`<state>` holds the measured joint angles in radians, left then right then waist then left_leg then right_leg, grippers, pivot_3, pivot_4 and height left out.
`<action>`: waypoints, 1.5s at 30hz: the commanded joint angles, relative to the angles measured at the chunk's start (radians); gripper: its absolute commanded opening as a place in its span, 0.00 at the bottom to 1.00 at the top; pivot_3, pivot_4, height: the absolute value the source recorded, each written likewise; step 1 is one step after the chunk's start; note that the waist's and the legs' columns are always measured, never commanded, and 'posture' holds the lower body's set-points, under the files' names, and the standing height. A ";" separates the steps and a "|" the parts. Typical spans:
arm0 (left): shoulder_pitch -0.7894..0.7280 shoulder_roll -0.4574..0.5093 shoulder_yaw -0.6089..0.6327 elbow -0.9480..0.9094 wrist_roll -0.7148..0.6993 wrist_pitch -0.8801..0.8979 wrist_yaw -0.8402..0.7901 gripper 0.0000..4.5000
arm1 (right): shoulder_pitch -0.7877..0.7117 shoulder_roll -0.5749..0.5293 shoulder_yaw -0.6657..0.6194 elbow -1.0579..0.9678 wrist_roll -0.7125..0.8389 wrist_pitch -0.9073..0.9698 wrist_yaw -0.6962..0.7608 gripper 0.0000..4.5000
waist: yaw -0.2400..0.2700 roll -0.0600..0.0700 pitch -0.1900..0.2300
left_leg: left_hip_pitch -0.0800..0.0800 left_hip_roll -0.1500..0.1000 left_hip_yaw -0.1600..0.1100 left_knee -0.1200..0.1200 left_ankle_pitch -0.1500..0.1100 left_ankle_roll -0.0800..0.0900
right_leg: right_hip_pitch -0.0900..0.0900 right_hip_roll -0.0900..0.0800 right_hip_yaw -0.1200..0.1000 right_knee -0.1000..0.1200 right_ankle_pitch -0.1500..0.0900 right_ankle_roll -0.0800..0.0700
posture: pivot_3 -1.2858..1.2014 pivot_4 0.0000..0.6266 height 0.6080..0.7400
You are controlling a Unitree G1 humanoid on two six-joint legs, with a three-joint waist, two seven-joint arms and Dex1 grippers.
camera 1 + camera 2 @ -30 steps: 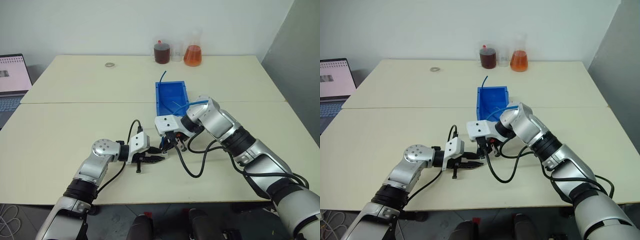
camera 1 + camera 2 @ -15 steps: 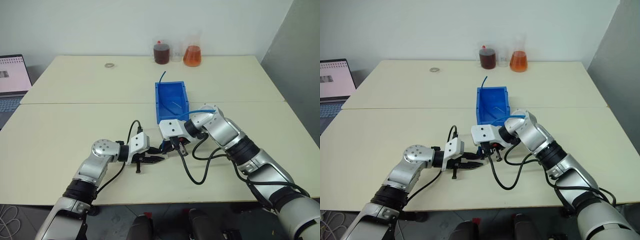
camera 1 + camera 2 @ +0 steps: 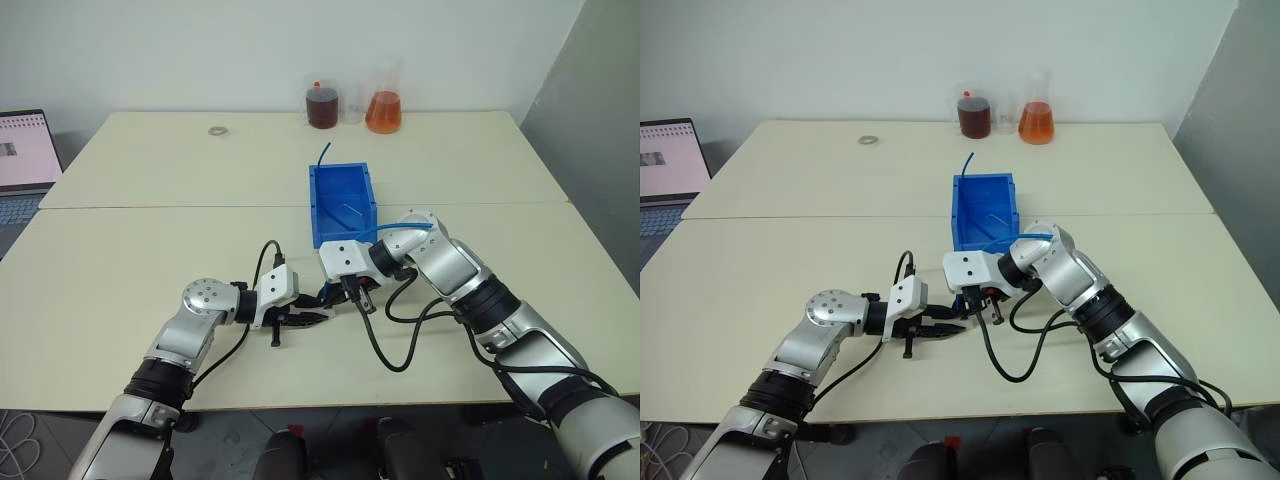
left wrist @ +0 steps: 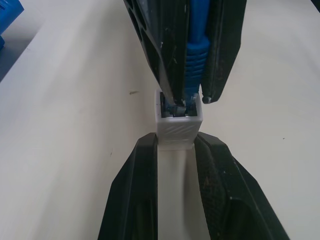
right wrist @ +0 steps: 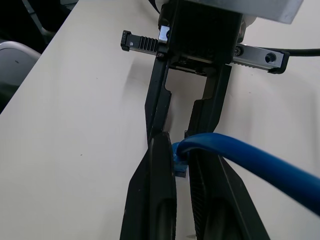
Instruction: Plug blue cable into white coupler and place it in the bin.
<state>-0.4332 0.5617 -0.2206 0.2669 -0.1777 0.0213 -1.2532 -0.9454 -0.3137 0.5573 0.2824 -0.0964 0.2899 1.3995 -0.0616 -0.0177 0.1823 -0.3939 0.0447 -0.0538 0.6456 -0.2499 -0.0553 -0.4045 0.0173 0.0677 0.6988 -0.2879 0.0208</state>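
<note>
Since a second ago the right arm has dropped slightly lower and drawn back a little from the bin (image 3: pixel 341 203), its load already at the other hand; over the last half second little has changed.

On the left, the left gripper (image 4: pixel 176 150) lies low over the table (image 3: pixel 150 250), its fingers nearly closed on the white coupler (image 4: pixel 179 127). It holds the block by its rear so that the socket faces outward, toward the other arm.

Next to it, the right gripper (image 5: pixel 181 170) is clamped on the boot of the blue cable (image 4: pixel 196 60), angled down so the plug lines up with that socket. The plug tip looks to sit at or just inside the mouth; whether it has clicked home I cannot tell.

Behind them the cable arcs back over the right arm; the bin stands near for the drop.
</note>
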 commanded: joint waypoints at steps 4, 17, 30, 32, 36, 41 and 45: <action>0.024 0.038 0.018 -0.077 -0.048 0.052 -0.062 0.52 | 0.039 0.000 0.006 0.040 -0.016 0.037 -0.038 0.02 | 0.000 0.000 0.000 | 0.000 0.000 0.000 0.000 0.000 0.000 | 0.000 0.000 0.000 0.000 0.000 0.000 | 0.52 0.24 1.00; 0.213 0.066 0.253 -0.520 -0.209 0.395 0.242 1.00 | 0.085 0.113 -0.510 -0.335 0.251 0.775 -0.443 0.02 | 0.003 0.000 0.003 | -0.004 0.000 -0.002 0.001 0.000 0.000 | -0.003 0.000 0.000 0.001 0.000 0.000 | 0.52 0.24 1.00; 0.093 -0.106 0.309 -0.734 -0.245 0.650 0.685 1.00 | -0.340 0.060 -0.627 0.289 0.238 0.569 -0.693 0.27 | 0.002 0.000 0.003 | -0.004 -0.001 0.001 -0.001 0.000 0.000 | -0.002 -0.001 0.001 -0.002 0.000 0.000 | 0.52 0.24 1.00; 0.100 -0.102 0.299 -0.722 -0.229 0.637 0.697 1.00 | -0.388 0.082 -0.629 0.445 0.228 0.470 -0.720 0.37 | 0.001 0.000 0.003 | -0.005 -0.001 0.001 -0.001 0.000 0.000 | -0.003 -0.001 0.002 -0.003 0.000 0.000 | 0.52 0.24 1.00; 0.107 -0.096 0.309 -0.720 -0.222 0.638 0.724 1.00 | -0.448 0.096 -0.631 0.652 0.206 0.316 -0.766 0.58 | -0.003 0.000 0.003 | -0.006 -0.001 0.003 -0.002 0.000 -0.001 | -0.005 -0.001 0.003 -0.003 0.000 0.000 | 0.52 0.24 1.00; 0.121 -0.087 0.312 -0.728 -0.229 0.637 0.736 1.00 | -0.487 0.086 -0.628 0.737 0.200 0.248 -0.766 0.84 | 0.003 0.000 0.004 | -0.007 -0.002 0.003 -0.002 0.000 -0.001 | -0.005 -0.002 0.003 -0.003 0.000 0.000 | 0.52 0.24 1.00; 0.124 -0.087 0.306 -0.726 -0.235 0.635 0.738 1.00 | -0.499 0.071 -0.624 0.746 0.194 0.232 -0.771 0.99 | 0.004 0.000 0.004 | -0.007 -0.002 0.003 -0.002 0.000 -0.001 | -0.005 -0.002 0.003 -0.003 0.000 0.000 | 0.52 0.24 1.00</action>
<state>-0.3087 0.4682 0.0761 -0.4328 -0.4098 0.6719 -0.5180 -1.4064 -0.2230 -0.0631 1.0403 0.1004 0.5487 0.6308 -0.0575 -0.0180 0.1858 -0.4006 0.0432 -0.0506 0.6437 -0.2501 -0.0561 -0.4099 0.0149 0.0705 0.6960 -0.2875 0.0208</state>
